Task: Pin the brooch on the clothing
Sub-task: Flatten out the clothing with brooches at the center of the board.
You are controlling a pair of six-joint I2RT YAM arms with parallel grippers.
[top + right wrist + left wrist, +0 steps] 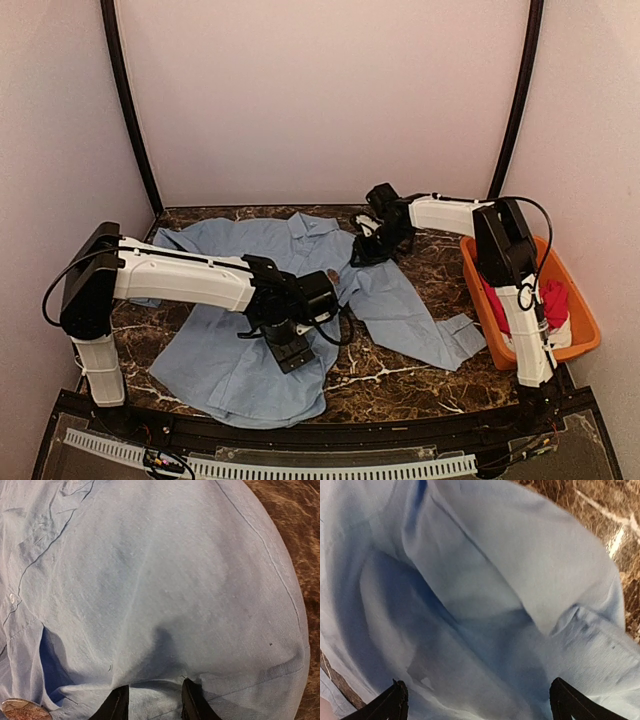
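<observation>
Black-fingered, the left gripper hangs wide open and empty just above the light blue shirt. The right gripper is partly closed, its tips pressed into the cloth; whether it pinches any cannot be told. The brooch, a round brown disc, lies on the shirt near them. The shirt lies spread on the dark marble table.

A dark brown marble tabletop with white veins sits inside pale, pinkish-white walls. Two curved black poles rise from its back corners. The light is soft and even.
</observation>
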